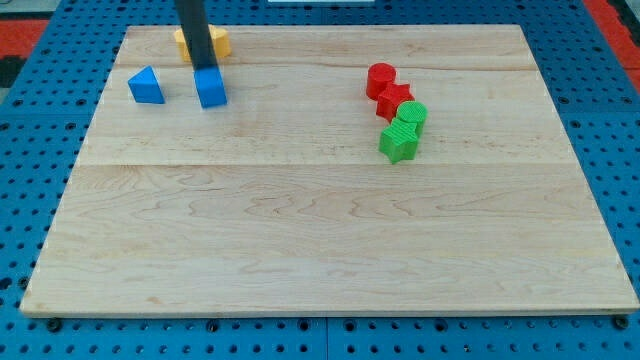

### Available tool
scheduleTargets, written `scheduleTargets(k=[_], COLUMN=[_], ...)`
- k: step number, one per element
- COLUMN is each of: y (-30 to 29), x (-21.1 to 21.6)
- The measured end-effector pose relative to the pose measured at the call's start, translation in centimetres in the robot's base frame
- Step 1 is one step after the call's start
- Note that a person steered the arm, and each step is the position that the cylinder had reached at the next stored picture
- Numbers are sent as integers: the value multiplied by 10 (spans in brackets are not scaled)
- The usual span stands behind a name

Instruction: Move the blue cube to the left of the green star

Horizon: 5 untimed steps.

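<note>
- Looking down at the counter [320,240], I find my tip [203,67] at the view's upper left, set right against the far edge of the blue cube [211,88]; the cube lies at about 6 o'clock from the tip, touching or as good as touching (the rod hides the exact contact).
- My end effector is a bare rod, so there are no jaws to be apart or together; it clamps nothing and can only shove.
- Sitting well apart from the cube, the green star [399,143] is far off at roughly 4 o'clock from it, toward the view's right, with a green round block [410,116] touching it at 1 o'clock and two red blocks, a red star-like piece [395,99] and a red cylinder [380,78], chained beyond that.
- Judging the push: the cube must travel toward 3 to 4 o'clock, yet my tip stands at its 12 o'clock face, which would drive it straight down the view. I would want the tip round at the cube's 9 to 10 o'clock side first.
- Crowding that side is the blue triangular block [147,86], near the cube at 9 o'clock, and a yellow block [215,42] sits behind the rod at 12 o'clock, so the gap is tight.
- Stopping short matters: overshoot would knock the star's cluster.
</note>
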<state>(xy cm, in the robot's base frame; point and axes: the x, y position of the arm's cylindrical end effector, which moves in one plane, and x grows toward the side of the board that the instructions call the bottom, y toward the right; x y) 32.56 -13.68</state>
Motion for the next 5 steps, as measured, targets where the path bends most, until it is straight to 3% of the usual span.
scheduleTargets(k=[1, 3, 4, 5], y=[56, -26, -28, 24], x=[59, 61, 92, 103])
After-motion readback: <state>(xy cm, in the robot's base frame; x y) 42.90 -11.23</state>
